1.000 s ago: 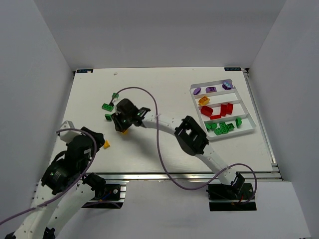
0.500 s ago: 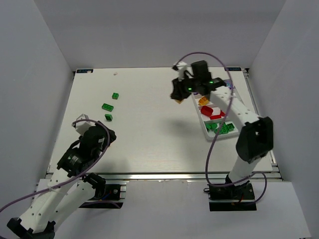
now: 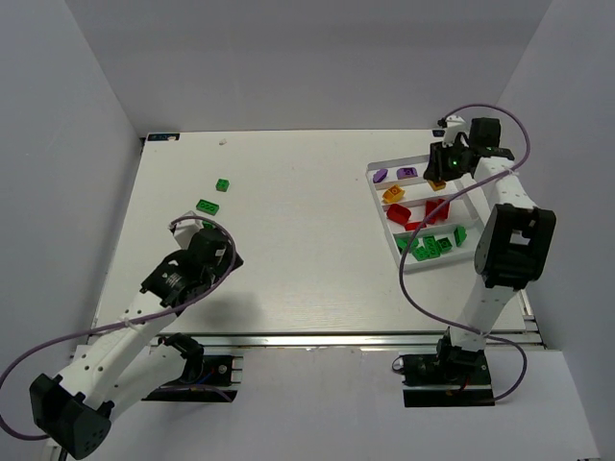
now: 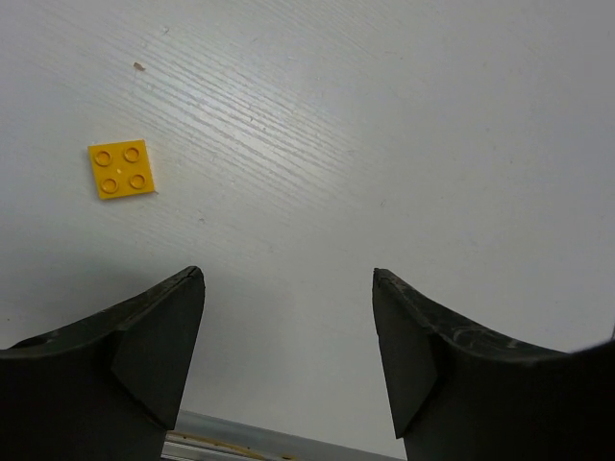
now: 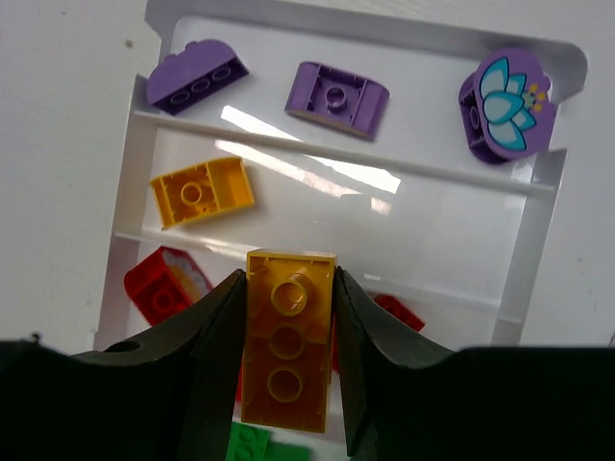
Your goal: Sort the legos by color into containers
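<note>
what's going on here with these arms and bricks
The right gripper holds a yellow brick over the white tray, where purple, yellow, red and green pieces lie in separate compartments. The left gripper hangs open above the table near a yellow square plate. Green bricks lie loose farther back.

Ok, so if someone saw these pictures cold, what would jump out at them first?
The right gripper, poised over the white tray at the far right of the table, clamps a yellow-orange brick. In the tray's purple row, a round purple piece with a lotus print stands out. The left gripper hangs open near a lone yellow plate on the table.
</note>
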Controlling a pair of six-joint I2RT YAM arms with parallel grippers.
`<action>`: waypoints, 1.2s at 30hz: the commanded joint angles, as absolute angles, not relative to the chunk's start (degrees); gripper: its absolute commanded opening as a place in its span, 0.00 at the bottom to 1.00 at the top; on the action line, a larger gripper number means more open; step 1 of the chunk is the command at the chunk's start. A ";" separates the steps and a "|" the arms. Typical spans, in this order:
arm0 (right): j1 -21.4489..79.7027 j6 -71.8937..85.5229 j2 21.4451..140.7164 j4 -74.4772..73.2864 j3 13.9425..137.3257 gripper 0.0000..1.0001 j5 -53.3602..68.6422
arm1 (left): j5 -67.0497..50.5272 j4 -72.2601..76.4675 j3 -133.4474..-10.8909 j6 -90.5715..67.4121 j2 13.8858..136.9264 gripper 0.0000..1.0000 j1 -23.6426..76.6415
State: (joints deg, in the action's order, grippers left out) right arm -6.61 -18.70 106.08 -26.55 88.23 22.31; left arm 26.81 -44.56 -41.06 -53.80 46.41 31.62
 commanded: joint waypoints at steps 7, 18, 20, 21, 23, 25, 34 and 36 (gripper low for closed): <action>-5.45 -19.60 118.81 -21.62 101.14 0.10 21.01 | 26.54 -44.30 -41.75 -54.75 43.42 0.81 31.46; -5.19 -18.90 123.92 -21.18 103.36 0.30 22.06 | 28.04 -48.87 -41.57 -58.27 40.43 0.83 31.46; -5.10 -18.72 124.54 -21.01 103.45 0.36 22.06 | 28.12 -49.13 -41.83 -58.45 40.69 0.84 31.46; -5.01 -18.72 124.98 -21.09 103.71 0.41 22.06 | 28.04 -49.30 -41.92 -58.53 41.13 0.84 31.46; -5.10 -18.72 125.16 -21.09 103.71 0.44 22.06 | 28.12 -49.57 -42.10 -58.62 41.31 0.84 31.46; -5.10 -18.81 125.33 -21.27 103.62 0.48 22.15 | 28.12 -49.75 -42.28 -58.62 42.01 0.84 31.46; -5.10 -20.30 122.18 -22.85 103.10 0.79 24.08 | 27.16 -48.69 -45.35 -55.81 49.91 0.85 30.15; -5.19 -22.83 119.46 -24.86 102.92 0.89 26.36 | 26.72 -48.34 -45.96 -54.76 50.71 0.85 29.36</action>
